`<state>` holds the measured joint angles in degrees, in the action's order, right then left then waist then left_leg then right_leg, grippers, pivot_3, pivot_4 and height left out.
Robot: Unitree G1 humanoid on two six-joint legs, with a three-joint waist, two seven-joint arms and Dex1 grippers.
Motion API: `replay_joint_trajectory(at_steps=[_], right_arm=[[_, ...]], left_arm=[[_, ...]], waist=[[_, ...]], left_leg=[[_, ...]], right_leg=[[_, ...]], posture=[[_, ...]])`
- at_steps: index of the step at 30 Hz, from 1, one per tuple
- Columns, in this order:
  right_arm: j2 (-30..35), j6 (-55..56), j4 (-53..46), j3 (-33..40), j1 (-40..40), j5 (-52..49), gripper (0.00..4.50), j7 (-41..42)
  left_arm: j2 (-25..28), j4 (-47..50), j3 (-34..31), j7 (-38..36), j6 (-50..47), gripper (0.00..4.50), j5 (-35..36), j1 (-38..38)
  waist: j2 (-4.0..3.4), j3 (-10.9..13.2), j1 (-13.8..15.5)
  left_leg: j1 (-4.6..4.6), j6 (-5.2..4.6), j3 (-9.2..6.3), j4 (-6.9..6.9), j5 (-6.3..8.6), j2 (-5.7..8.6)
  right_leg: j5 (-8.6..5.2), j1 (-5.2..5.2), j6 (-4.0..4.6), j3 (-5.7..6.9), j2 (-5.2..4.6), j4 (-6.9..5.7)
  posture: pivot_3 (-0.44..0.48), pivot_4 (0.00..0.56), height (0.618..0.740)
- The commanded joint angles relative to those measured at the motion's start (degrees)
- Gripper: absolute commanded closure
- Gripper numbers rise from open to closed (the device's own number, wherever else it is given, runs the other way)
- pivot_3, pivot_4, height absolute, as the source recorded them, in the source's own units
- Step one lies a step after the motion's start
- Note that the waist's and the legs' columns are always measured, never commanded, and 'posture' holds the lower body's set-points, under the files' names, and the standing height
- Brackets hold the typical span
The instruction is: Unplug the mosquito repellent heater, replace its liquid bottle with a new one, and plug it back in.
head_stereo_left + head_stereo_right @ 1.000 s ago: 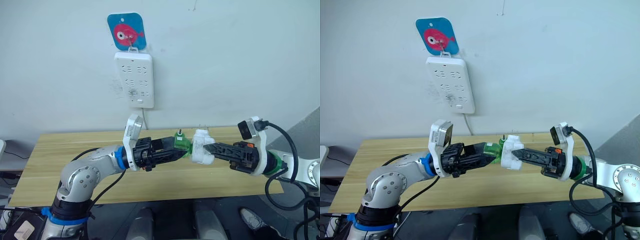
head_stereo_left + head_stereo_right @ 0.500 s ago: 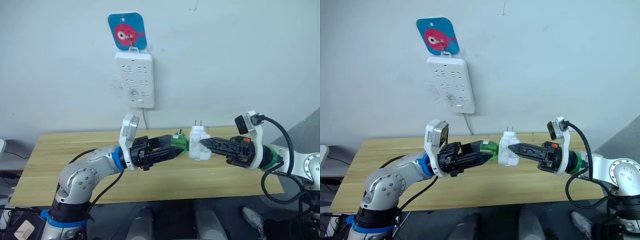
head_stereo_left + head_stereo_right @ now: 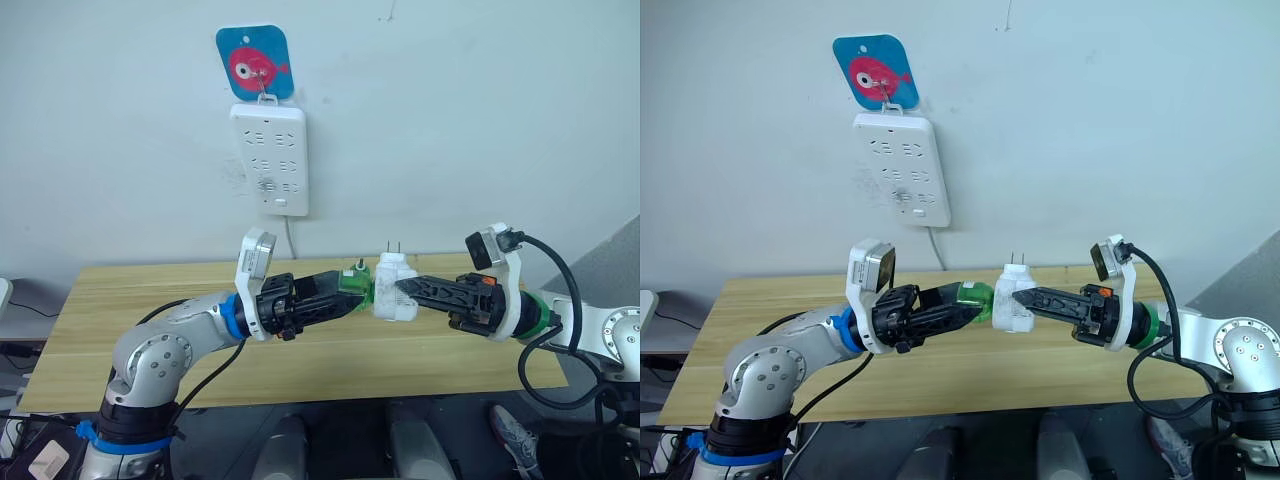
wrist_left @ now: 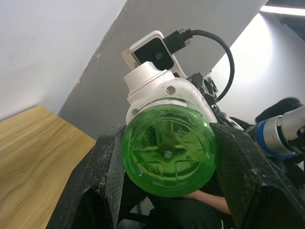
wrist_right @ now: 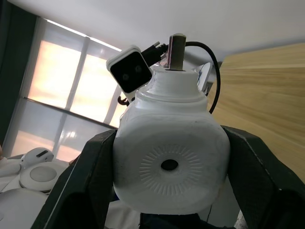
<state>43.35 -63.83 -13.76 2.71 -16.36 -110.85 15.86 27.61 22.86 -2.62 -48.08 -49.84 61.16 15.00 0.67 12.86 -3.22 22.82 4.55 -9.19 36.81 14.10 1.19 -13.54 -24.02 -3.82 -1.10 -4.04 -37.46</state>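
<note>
Holding mosquito repellent heater [image 3: 395,291] in right gripper [image 3: 405,291] above wooden table [image 3: 100,320], in mid-air between the two arms, two metal prongs pointing up. Clamping black fingers [image 5: 264,191] on either side of the white rounded plastic body; smooth matte shell, round hole ringed by fine radial ribs facing the right wrist camera [image 5: 169,165].

Gripping green liquid bottle [image 3: 355,284] in left gripper [image 3: 350,293], fingers [image 4: 102,181] closed on its flanks. Translucent green plastic, circular base with moulded cross ribs facing the left wrist camera [image 4: 167,155]. Bottle lying roughly horizontal, neck end meeting the heater's side; touching or just entering, cannot tell.

Hanging on the wall behind: white power strip [image 3: 269,158], flat rectangular plastic, several socket rows, suspended from a hook on a blue square plaque with a pink fish [image 3: 255,62]. White cord [image 3: 290,238] dropping from the strip toward the table.

Table showing pale wood grain in long boards, front edge straight.

Hiding: bottle neck behind heater body. Blurring: background shapes behind the heater in the right wrist view, not identifiable.
</note>
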Motion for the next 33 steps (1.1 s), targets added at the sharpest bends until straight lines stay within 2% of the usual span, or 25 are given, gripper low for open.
replay_joint_trajectory(at_steps=[1,3,10,12,14,19,23,33], right_arm=[[-0.9,-1.0,-5.0,-1.5,-0.1,-2.2,1.49,0.9],[-0.9,-0.9,-5.0,-1.5,0.2,-2.2,1.49,0.6],[-0.4,-1.1,-4.7,-1.4,0.8,-2.2,1.5,0.1],[0.0,-1.4,-4.3,-1.3,0.8,-2.2,1.5,0.1],[0.7,-1.9,-3.8,-1.2,0.7,-2.2,1.5,0.2],[1.6,-2.8,-2.8,-1.6,-0.1,-2.2,1.5,0.5],[2.2,-3.7,-2.4,-2.3,-0.9,-2.2,1.5,1.1],[2.6,-3.6,-2.2,-3.7,-1.4,-2.2,1.5,0.6]], left_arm=[[0.2,1.7,2.3,1.3,2.9,1.4,-5.1,1.2],[1.8,2.9,3.1,-0.2,5.0,0.84,-8.1,0.8],[7.1,6.0,2.6,-3.7,11.2,0.83,-14.6,-1.3],[9.2,6.8,2.6,-5.3,15.3,0.83,-18.4,-1.9],[12.1,7.2,3.1,-9.3,24.2,0.83,-25.3,-2.6],[15.1,7.0,4.1,-15.6,33.1,0.83,-29.7,-2.4],[15.3,5.0,5.6,-19.0,37.5,0.83,-32.1,-1.8],[13.7,6.1,7.8,-19.2,31.9,0.83,-28.4,1.3]], waist=[[0.0,0.0,0.0],[-0.01,0.0,0.0],[0.0,0.0,0.1],[0.0,0.0,0.1],[-0.01,0.0,0.1],[-0.01,0.0,0.5],[-0.01,0.0,0.6],[-0.01,0.0,0.7]], left_leg=[[0.0,0.0,0.0,0.0,0.0,0.0],[0.0,0.0,0.0,0.0,0.0,0.0],[0.01,0.0,0.0,-0.03,0.0,0.0],[0.0,0.0,0.0,-0.04,0.0,-0.01],[0.0,0.0,0.0,-0.05,0.0,-0.01],[0.03,-0.01,0.0,-0.07,0.0,-0.01],[0.06,-0.01,0.0,-0.07,0.0,-0.01],[0.07,-0.03,-0.02,-0.07,0.02,-0.02]], right_leg=[[0.0,0.0,0.0,0.0,0.0,0.0],[0.0,0.0,0.0,0.0,0.0,0.0],[0.0,-0.01,0.01,-0.01,0.0,0.02],[-0.01,-0.01,0.02,0.0,0.0,0.02],[-0.01,-0.01,0.02,0.0,0.0,0.02],[0.0,-0.01,0.02,0.0,0.0,0.11],[0.02,0.0,0.0,0.01,0.0,0.18],[0.0,0.0,-0.09,0.05,0.0,0.21]], posture=[[-0.054,0.212,0.74],[-0.05,0.213,0.74],[-0.044,0.216,0.74],[-0.032,0.217,0.74],[-0.025,0.217,0.74],[-0.015,0.213,0.74],[-0.012,0.212,0.74],[-0.023,0.205,0.74]])
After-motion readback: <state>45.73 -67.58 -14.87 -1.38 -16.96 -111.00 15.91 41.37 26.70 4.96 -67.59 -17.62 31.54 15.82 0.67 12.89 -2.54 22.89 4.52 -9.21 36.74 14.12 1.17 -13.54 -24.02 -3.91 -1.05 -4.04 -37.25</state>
